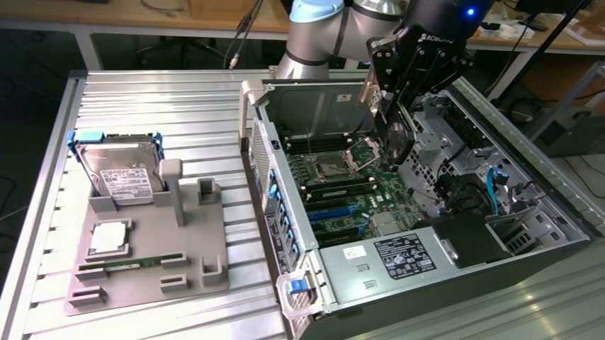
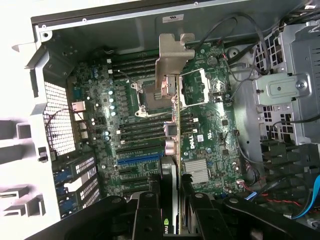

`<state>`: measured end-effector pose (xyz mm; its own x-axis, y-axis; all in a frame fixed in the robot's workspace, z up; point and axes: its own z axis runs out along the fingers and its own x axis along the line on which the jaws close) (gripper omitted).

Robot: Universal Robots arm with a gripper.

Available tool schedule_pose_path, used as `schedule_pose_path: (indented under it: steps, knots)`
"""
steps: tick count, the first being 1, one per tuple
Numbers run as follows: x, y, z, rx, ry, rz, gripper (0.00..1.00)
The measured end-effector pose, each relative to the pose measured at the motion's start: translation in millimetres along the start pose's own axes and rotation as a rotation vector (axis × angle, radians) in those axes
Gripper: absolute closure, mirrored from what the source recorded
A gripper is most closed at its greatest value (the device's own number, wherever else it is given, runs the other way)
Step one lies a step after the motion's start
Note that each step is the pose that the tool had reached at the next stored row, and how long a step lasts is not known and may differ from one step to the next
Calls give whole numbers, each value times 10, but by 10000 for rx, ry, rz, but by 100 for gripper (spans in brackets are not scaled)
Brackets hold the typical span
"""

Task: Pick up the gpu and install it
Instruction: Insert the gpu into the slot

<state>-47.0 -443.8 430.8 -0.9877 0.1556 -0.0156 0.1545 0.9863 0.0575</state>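
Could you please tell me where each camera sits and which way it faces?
Exterior view: off the arm, raised, looking down at the table and the open computer case; the arm shows, its jaws closed on the gpu.
Wrist view: on the wrist, looking down past the jaws and gpu onto the motherboard.
Shared: jaws, gpu, motherboard, computer case.

So the gripper (image 2: 170, 195) has the gpu (image 2: 171, 150) pinched edge-on between its black fingers (image 2: 150, 200), with the silver bracket (image 2: 172, 52) at the card's free end. It's hanging over the motherboard (image 2: 115, 120) in the open case, near the CPU socket (image 2: 147, 97). The blue slot (image 2: 137, 159) and the small silver heatsink (image 2: 196, 171) sit either side of the card.
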Motion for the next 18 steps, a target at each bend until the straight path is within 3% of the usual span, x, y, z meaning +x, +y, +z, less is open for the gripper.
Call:
schedule_pose_path:
  steps: [18]
  knots:
    - [0, 0, 0, -4, 17, -284, 73]
